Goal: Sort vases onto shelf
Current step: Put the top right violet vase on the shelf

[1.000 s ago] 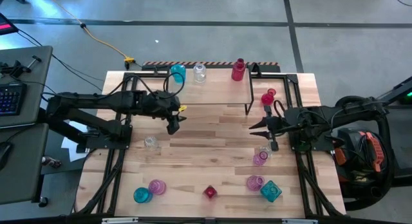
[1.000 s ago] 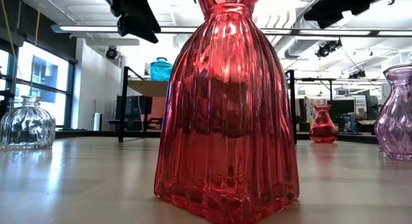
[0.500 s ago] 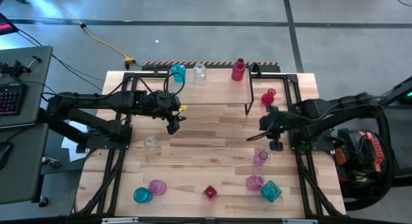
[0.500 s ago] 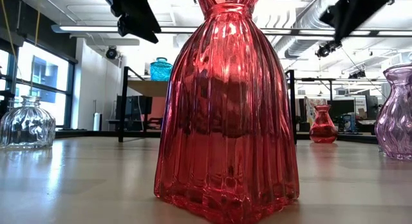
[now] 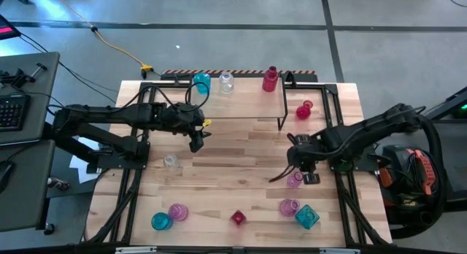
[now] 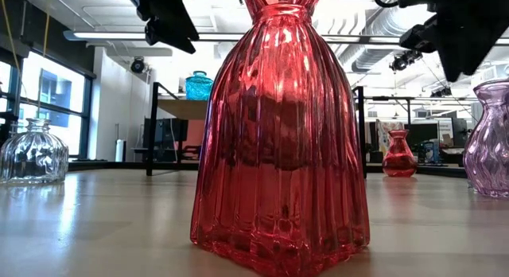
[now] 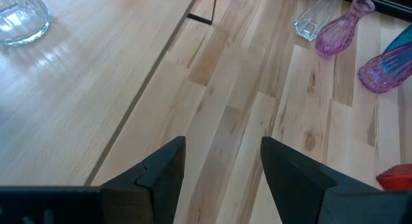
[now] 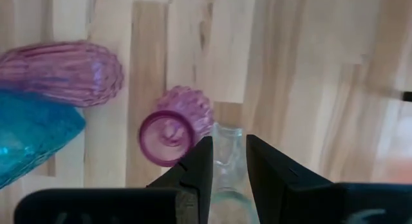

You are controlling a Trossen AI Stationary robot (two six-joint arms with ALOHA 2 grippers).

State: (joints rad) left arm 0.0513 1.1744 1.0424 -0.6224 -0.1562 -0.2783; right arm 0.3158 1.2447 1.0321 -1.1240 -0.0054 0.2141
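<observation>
The right gripper (image 8: 225, 161) is seen pointing down over the table (image 5: 241, 148), its two dark fingers (image 8: 201, 166) parted with a narrow gap between them. Directly under that gap the neck of a clear vase (image 8: 225, 176) is seen, framed by the fingers; whether the glass is touched by them cannot be told. Just beside the gripper stands a small pink vase (image 8: 172, 127), its open mouth facing up, and farther off to the same side a larger pink ribbed vase (image 8: 64, 73) and a teal faceted vase (image 8: 32, 137) are found. The left gripper (image 7: 222, 169) is held above bare wood with its fingers partly open and nothing between them; a clear round vase (image 7: 22, 18) lies well apart from it. The shelf (image 5: 241, 101) is placed beyond both grippers, toward the far edge of the table, and a teal vase (image 5: 201, 82), a clear vase (image 5: 226, 82) and a red vase (image 5: 271, 79) are seen standing on it.
</observation>
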